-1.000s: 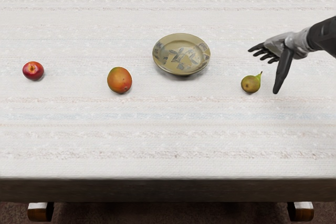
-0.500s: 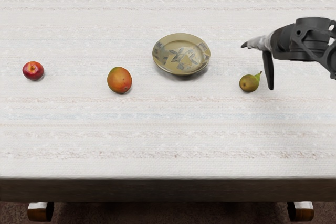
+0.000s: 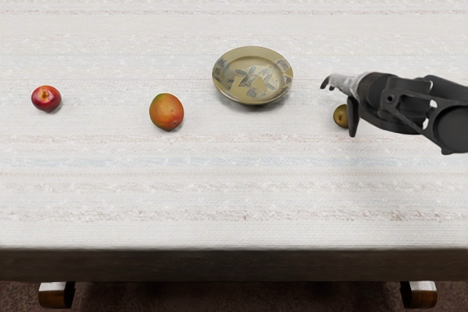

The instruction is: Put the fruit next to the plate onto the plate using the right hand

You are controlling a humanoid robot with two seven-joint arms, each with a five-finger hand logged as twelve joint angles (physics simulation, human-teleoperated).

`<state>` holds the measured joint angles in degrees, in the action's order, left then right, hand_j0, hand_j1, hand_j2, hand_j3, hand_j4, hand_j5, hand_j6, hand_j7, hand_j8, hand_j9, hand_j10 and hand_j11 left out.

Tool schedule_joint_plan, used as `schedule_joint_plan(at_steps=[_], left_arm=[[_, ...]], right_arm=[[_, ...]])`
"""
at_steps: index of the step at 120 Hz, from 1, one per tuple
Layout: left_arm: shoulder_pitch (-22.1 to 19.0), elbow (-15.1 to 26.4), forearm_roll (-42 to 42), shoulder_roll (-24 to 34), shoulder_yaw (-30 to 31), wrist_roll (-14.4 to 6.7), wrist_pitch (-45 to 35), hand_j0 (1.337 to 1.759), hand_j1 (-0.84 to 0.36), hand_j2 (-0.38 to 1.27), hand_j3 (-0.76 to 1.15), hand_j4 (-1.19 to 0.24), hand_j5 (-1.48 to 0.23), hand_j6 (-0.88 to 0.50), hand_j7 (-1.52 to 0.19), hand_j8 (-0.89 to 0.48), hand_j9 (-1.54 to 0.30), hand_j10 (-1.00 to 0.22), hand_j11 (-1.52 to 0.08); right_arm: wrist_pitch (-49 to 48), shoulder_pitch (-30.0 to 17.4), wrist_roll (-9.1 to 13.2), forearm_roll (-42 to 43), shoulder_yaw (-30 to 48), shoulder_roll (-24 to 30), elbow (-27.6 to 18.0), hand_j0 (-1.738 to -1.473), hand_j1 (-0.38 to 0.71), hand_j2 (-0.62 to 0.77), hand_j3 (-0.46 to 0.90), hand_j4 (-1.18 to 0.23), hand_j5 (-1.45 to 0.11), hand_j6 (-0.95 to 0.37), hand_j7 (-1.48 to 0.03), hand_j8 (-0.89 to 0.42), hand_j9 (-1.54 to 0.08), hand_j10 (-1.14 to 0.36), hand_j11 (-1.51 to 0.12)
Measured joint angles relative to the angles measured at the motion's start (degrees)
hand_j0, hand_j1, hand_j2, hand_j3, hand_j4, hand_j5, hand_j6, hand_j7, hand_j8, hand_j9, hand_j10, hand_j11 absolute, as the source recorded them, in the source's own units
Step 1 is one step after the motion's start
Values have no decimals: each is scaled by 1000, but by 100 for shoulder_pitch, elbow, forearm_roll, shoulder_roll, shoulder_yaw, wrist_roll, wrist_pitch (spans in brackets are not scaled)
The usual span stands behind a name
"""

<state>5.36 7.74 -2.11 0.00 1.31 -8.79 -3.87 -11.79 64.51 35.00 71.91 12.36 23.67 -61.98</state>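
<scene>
Pear (image 3: 340,116) first: where is it?
— On the surface (image 3: 234,180), right of the plate (image 3: 252,74) and well apart from it, mostly hidden behind the right hand (image 3: 352,94).

Which step is this?
— The reach, I'd say. The fingers (image 3: 333,82) are spread and hold nothing; the thumb (image 3: 353,113) hangs just beside the pear.

What does the next move call for?
— Likely closing the fingers around the pear, then lifting it left to the plate.

Which way does the pear point?
— Can't tell. Only a rounded part shows left of the thumb; the stem end is hidden, so its long axis is unreadable.

Other fruit?
— A mango (image 3: 167,111) left of the plate, and an apple (image 3: 46,98) far left.
</scene>
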Motion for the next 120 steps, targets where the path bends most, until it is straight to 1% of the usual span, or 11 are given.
schedule_joint_plan(at_steps=[21,36,80,104,120], left_arm=[[0,0,0,0,0,0,0,1658,328,4,0,-18,-23,-18,-23,-18,-23,-18,-23],[0,0,0,0,0,0,0,1658,328,4,0,-18,-23,-18,-23,-18,-23,-18,-23],[0,0,0,0,0,0,0,1658,328,4,0,-18,-23,-18,-23,-18,-23,-18,-23],[0,0,0,0,0,0,0,1658,328,4,0,-18,-23,-18,-23,-18,-23,-18,-23],[0,0,0,0,0,0,0,1658,328,4,0,-18,-23,-18,-23,-18,-23,-18,-23]], right_arm=[[25,-13,0,220,-121,232,-38,-1658,-91,-41,0,-220,-282,-222,-281,-220,-282,-219,-281],[81,-37,0,367,-238,269,-41,-1658,-79,-43,0,-230,-295,-232,-294,-231,-295,-229,-295],[291,-8,0,490,-403,11,3,-1658,-67,-45,0,-240,-308,-242,-308,-241,-308,-240,-308],[351,-18,0,511,-505,-139,105,-1658,-61,-46,0,-245,-314,-246,-313,-245,-314,-244,-314],[358,-34,0,508,-517,-164,119,-1658,-17,-53,0,-281,-362,-283,-361,-282,-362,-281,-362]])
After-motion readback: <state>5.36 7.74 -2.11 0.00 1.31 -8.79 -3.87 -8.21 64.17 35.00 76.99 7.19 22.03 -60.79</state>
